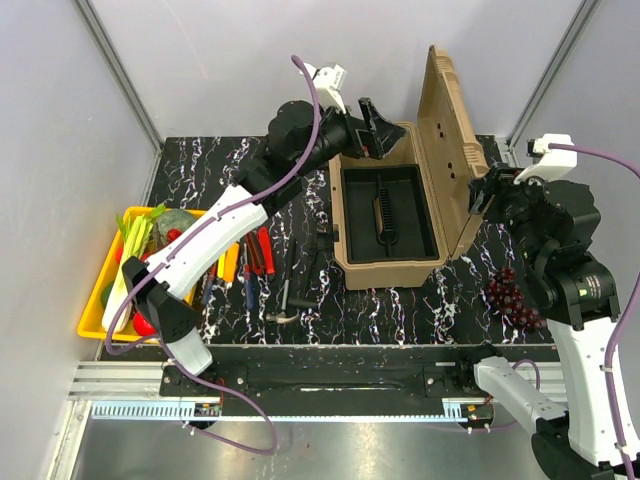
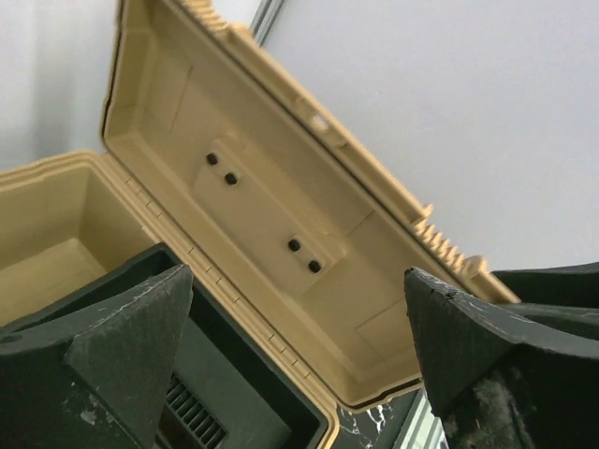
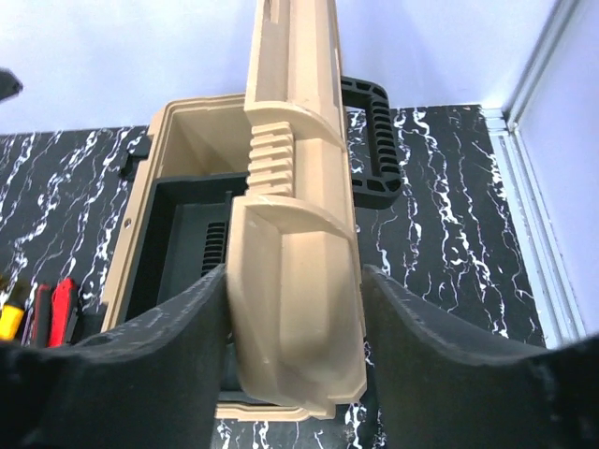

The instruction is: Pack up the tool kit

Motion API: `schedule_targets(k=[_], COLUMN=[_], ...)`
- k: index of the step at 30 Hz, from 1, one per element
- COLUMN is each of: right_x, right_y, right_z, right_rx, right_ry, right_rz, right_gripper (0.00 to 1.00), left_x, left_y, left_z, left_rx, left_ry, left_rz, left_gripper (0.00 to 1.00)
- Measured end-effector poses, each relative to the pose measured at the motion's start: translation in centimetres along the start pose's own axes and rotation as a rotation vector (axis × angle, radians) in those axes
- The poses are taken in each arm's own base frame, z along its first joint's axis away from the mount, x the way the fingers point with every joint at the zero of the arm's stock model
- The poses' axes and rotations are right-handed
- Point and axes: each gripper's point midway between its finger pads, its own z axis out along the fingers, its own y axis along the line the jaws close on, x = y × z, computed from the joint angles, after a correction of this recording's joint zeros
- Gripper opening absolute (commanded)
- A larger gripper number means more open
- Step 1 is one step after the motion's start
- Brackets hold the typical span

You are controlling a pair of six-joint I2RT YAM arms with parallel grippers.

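Observation:
The tan toolbox (image 1: 350, 268) stands open mid-table, its lid (image 1: 448, 130) upright on the right and the black inner tray (image 1: 410, 225) inside. My right gripper (image 1: 484, 192) straddles the lid's near corner (image 3: 290, 309), with both pads against its faces. The box's black handle (image 3: 374, 131) hangs behind the lid. My left gripper (image 1: 380, 128) hovers open over the box's far-left corner, nothing between its fingers (image 2: 131, 346), looking at the lid's inner face (image 2: 271, 215). Red-, orange- and blue-handled hand tools (image 1: 250, 262) lie on the table left of the box, some in the right wrist view (image 3: 64, 304).
A yellow tray (image 1: 95, 322) of vegetables sits at the table's left edge. A bunch of dark red grapes (image 1: 510, 298) lies right of the box, under my right arm. More loose tools (image 1: 288, 298) lie near the front edge. White walls close in the back and sides.

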Motion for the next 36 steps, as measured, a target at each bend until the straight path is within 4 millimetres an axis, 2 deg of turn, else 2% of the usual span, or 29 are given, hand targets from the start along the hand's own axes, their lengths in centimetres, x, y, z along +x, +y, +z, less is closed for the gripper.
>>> schedule_targets(k=[2,4,8,12,15,19,22,26,36], right_x=[-0.2,-0.2,-0.4,-1.5,-3.0,-4.5,-4.9,-5.1,-4.5], right_y=[-0.5,-0.8,-1.0,-0.7,-0.5,-0.2,-0.1,-0.1,0.0], right_z=[0.0,0.1,0.2,0.2,0.2,0.0,0.0,-0.1,0.0], right_rx=[0.031,0.047,0.064,0.058,0.052,0.043,0.040,0.038,0.037], right_ry=[-0.009,-0.011,-0.013,-0.035,-0.072,-0.115,-0.127,-0.134,-0.128], right_rz=[0.011,0.018,0.026,0.042,0.056,0.075,0.086,0.099,0.124], right_gripper=[0.58,0.61,0.72,0.83,0.86,0.87,0.88,0.88,0.88], left_x=[0.4,1.5,5.0,10.2,14.8,19.3,21.2,22.1,23.9], left_y=[0.7,1.6,3.9,6.9,8.9,9.7,9.9,10.4,12.0], left_z=[0.0,0.2,0.9,1.4,0.9,0.0,-0.7,-1.1,0.5], left_rx=[-0.028,-0.059,-0.136,-0.260,-0.367,-0.469,-0.532,-0.584,-0.627], left_ry=[0.013,0.045,0.147,0.295,0.417,0.540,0.587,0.611,0.624], left_rz=[-0.003,-0.009,-0.039,-0.105,-0.132,-0.131,-0.122,-0.113,-0.109], left_gripper=[0.99,0.97,0.92,0.89,0.88,0.86,0.85,0.74,0.57])
